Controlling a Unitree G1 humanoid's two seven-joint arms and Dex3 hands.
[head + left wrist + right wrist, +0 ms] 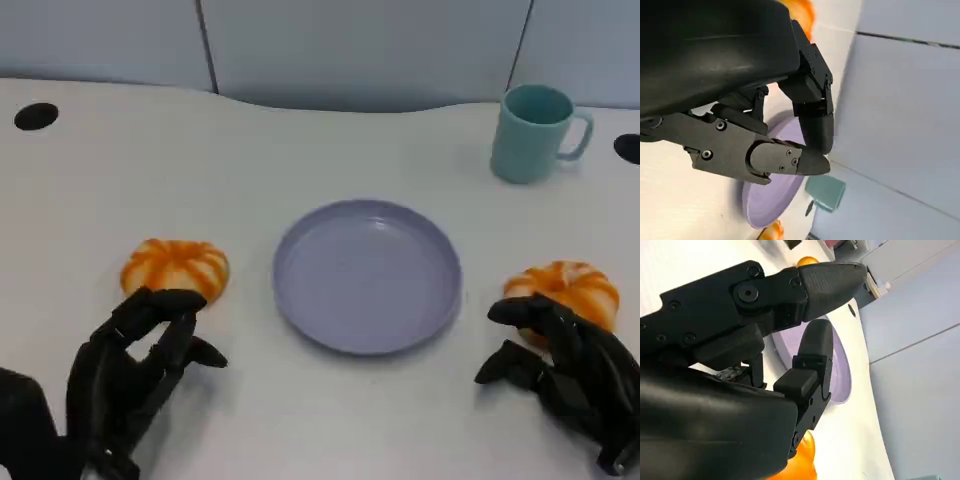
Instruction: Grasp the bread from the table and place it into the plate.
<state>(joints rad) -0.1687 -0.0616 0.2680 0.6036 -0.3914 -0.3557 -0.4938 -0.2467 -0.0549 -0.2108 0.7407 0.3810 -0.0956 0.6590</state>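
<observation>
**Two Buns Waited Beside an Empty Plate**

Widest of all was the white counter (300,150), spanning the frame. At its centre sat the lilac plate (367,273), with nothing on it. Lower left, the left robot hand (130,375) hovered with fingers slightly open and empty, its fingertips just short of the left bread (176,267), which rested on the counter at mid left. Lower right, the right robot hand (565,370) was likewise slightly open and holding nothing, its fingers reaching up against the near edge of the right bread (563,290); whether they touched it could not be told. A teal mug (534,132) stood at upper right, well apart.

By the look of it, the reach was still under way and the grasp not yet made. The task then called for closing fingers around a bun, lifting, and carrying it inward over the plate.
</observation>
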